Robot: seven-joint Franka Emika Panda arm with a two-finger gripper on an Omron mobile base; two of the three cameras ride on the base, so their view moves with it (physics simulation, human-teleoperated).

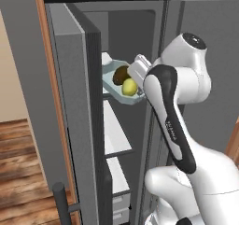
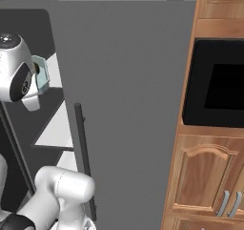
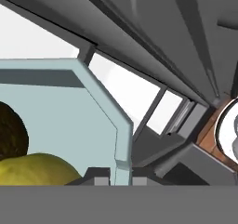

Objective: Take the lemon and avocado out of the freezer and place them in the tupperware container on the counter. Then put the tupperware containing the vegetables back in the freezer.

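The pale blue tupperware container (image 1: pixel 113 82) hangs tilted inside the open freezer (image 1: pixel 77 126), at the level of its upper white shelf. The yellow-green lemon (image 1: pixel 130 87) and the dark avocado (image 1: pixel 121 73) lie in the container. My gripper (image 1: pixel 134 79) is shut on the tub's right rim. In the hand view the gripper (image 3: pixel 122 177) clamps the tupperware wall (image 3: pixel 69 111), with the lemon (image 3: pixel 37 169) and the avocado (image 3: pixel 9 132) just left of it. From the right base, a corner of the tupperware (image 2: pixel 42 73) peeks out past my wrist. The counter is out of view.
White shelves (image 1: pixel 114 130) and grey drawers (image 1: pixel 120 205) fill the compartment below the tub. The open door's edge (image 1: pixel 95 126) stands close on the left. The closed fridge door (image 2: pixel 133 105) with its bar handle (image 2: pixel 83 152), wooden cabinets (image 2: pixel 209 176) and a black oven (image 2: pixel 219 88) lie right.
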